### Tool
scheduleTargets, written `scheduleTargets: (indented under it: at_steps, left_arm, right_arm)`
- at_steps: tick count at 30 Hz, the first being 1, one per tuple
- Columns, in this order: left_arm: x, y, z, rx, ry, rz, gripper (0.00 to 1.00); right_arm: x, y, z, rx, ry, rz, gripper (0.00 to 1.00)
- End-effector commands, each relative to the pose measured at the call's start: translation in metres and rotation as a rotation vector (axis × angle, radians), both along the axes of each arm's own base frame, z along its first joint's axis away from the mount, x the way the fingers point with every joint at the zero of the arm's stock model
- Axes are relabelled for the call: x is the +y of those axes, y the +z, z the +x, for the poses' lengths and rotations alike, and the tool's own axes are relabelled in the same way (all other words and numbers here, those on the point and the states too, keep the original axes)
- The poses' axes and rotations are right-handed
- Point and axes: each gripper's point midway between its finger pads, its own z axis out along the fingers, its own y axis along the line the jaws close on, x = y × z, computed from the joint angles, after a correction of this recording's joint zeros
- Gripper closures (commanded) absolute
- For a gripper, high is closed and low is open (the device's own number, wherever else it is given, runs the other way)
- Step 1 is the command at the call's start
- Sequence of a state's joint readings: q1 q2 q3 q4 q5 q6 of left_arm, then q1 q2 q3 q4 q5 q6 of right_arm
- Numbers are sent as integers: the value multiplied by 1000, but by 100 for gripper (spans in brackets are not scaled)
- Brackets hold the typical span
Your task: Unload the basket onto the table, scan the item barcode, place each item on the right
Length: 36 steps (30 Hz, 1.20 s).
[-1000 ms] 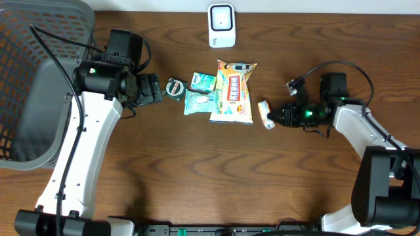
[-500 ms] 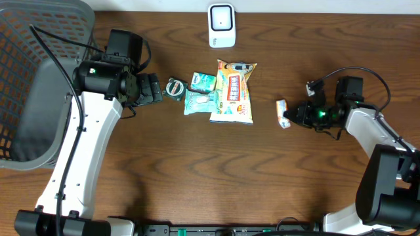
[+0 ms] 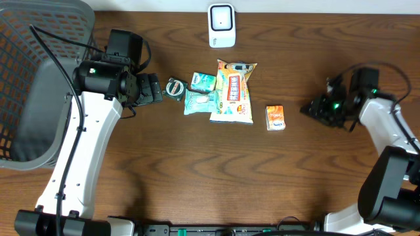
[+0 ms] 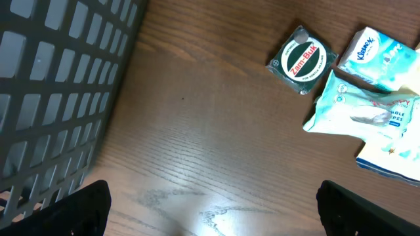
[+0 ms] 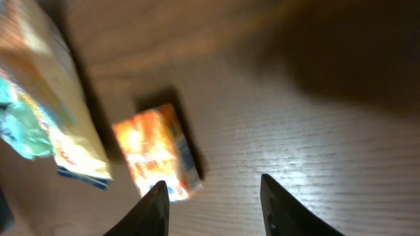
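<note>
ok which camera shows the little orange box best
Overhead: the orange box lies whole and sharp on the table, apart from the right gripper. The right wrist view shows the box blurred; the left wrist view misses it.

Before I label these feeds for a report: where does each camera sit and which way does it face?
Overhead: fixed above the table, looking straight down; both arms show.
Left wrist: on the left arm, looking down at basket and green tin; open jaws at the bottom corners.
Right wrist: on the right arm, low, facing the orange box; open jaws at bottom.
Shared: overhead also shows tin and box.
</note>
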State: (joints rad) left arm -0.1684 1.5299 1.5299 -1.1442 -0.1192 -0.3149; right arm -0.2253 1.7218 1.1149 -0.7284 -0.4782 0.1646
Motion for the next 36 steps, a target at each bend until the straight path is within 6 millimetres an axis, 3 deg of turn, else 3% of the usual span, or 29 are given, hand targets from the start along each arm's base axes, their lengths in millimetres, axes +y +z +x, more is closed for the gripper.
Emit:
scheduleTargets:
  at_steps: [1,5,15,21,29,34,35,36]
  left_arm:
    - [4,1,-1,-2,12,14,1]
    - [4,0,-1,-1,12,14,1]
    - [4,0,-1,-1,12,14,1]
    - [4,0,-1,-1,12,14,1]
    - [4,0,-1,-1,12,14,1]
    - [4,0,-1,-1,12,14,1]
    - [4,0,-1,-1,12,14,1]
    - [4,0,-1,-1,12,14,1]
  right_arm:
    - [-2,24,18,-44,1,-25,61]
    - [28,33,19,-60,74,41,61]
    - [88,6,7,-54,240,-83,56]
    - [97,-12,5,-39,233,-358,55]
    - [89,-26,1,-52,125,-795,52]
    - [83,-50,-5,-5,126,-895,50]
    - [83,-57,-7,12,134,-902,51]
    - [80,-67,-10,44,147,-912,64]
